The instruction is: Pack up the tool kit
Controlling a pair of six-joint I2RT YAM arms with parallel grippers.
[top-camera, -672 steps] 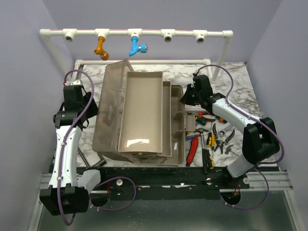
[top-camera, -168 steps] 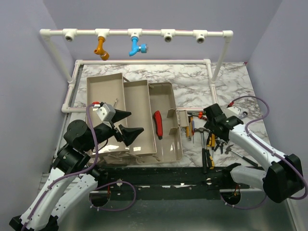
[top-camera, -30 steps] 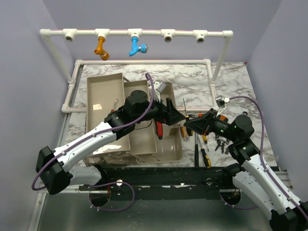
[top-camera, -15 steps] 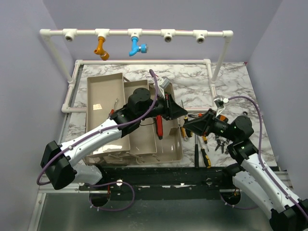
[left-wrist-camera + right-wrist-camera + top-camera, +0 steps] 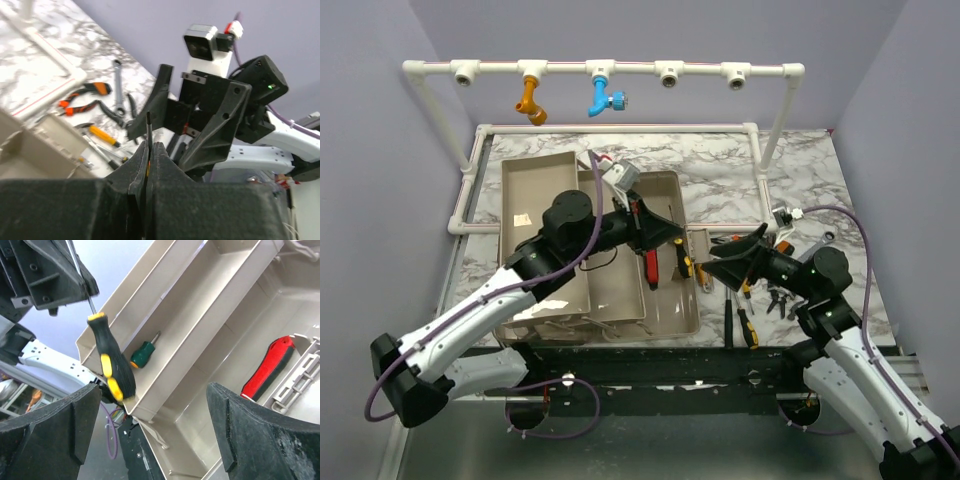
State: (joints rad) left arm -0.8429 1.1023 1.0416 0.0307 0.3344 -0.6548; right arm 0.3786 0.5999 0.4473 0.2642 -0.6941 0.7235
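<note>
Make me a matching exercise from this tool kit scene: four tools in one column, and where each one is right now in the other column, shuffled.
Tools
1. black-and-yellow screwdriver
2. red-handled tool
3. green-handled screwdriver
4. orange-handled pliers

Places
A. lying on the marble table
B. lying in the deep toolbox base
C. held by its shaft in the shut left gripper
D. lying in a narrow beige tray

Pairs: 1-C, 2-B, 3-D, 4-A

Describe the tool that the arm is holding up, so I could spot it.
Find the open beige toolbox mid-table. Above it, the left gripper pinches a screwdriver by its metal shaft. It alone hangs in the air, handle black with yellow stripes; the red tool below lies flat.
</note>
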